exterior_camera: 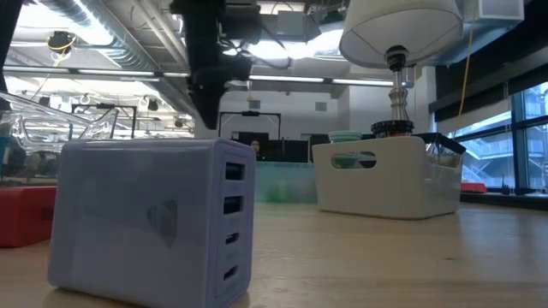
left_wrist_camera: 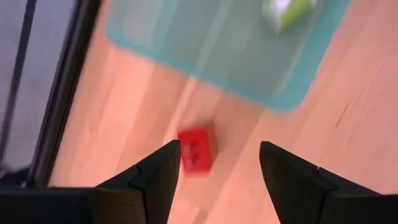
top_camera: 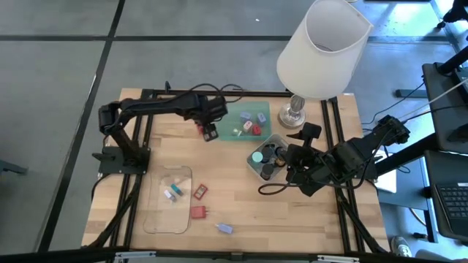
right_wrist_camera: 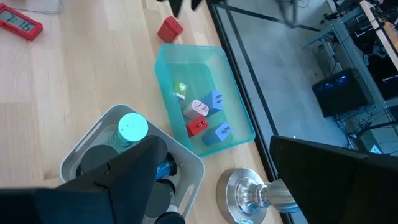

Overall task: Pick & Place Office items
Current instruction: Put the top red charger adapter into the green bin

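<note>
A red block (left_wrist_camera: 197, 149) lies on the wood just off the near left corner of the green tray (top_camera: 248, 123). My left gripper (left_wrist_camera: 221, 149) hangs open above it, fingers pointing down, clear of the block (top_camera: 211, 136). The green tray (right_wrist_camera: 205, 99) holds several small pieces: blue, red, white and green. My right gripper (right_wrist_camera: 230, 180) stands open above the grey bin (right_wrist_camera: 81, 155), which holds black round caps and a teal disc (right_wrist_camera: 132, 127). Two small pieces lie in the clear tray (top_camera: 170, 197). Beside it are two red items (top_camera: 199, 191) and a pale blue-grey piece (top_camera: 224, 228).
The white-shaded lamp (top_camera: 322, 47) stands at the table's far right, its metal base (right_wrist_camera: 255, 193) next to the bin and the green tray. A black frame runs along the table's edges. Bare wood lies in the middle and near right.
</note>
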